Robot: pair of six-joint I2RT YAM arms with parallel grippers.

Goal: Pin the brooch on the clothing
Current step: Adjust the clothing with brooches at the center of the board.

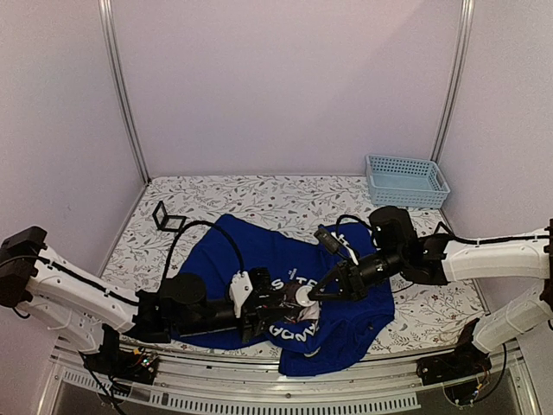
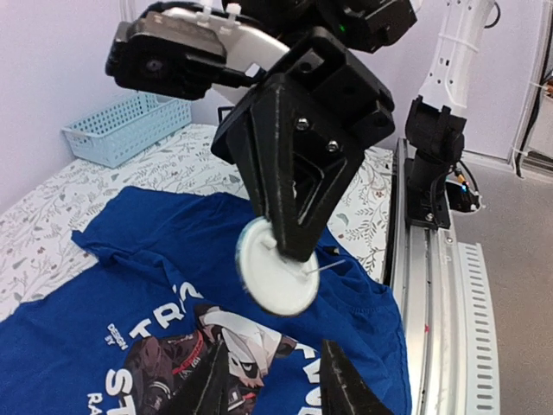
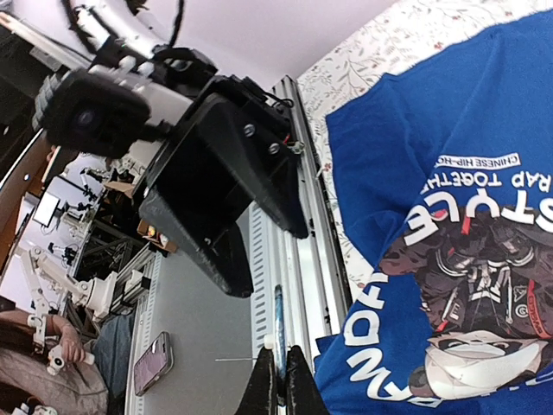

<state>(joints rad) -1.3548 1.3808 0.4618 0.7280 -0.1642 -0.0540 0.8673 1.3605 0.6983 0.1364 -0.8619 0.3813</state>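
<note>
The clothing [image 1: 251,251] is a royal-blue T-shirt lying rumpled at mid-table, its chest print [image 2: 216,354] facing up. My right gripper [image 1: 318,292] is shut on the brooch [image 1: 302,295], a white round disc [image 2: 276,272] held well above the print. Its thin pin [image 2: 333,266] sticks out sideways. In the right wrist view the brooch [image 3: 278,324] shows edge-on between the closed fingers of my right gripper [image 3: 278,367]. My left gripper [image 1: 262,309] hovers high over the print, facing the brooch. Its fingertips [image 2: 216,380] stand apart and grip nothing.
A light-blue basket [image 1: 406,180] stands at the back right of the floral table cover [image 1: 216,194]. A small black frame [image 1: 162,216] sits at the back left. The metal front rail [image 2: 432,285] runs close beside the shirt's hem.
</note>
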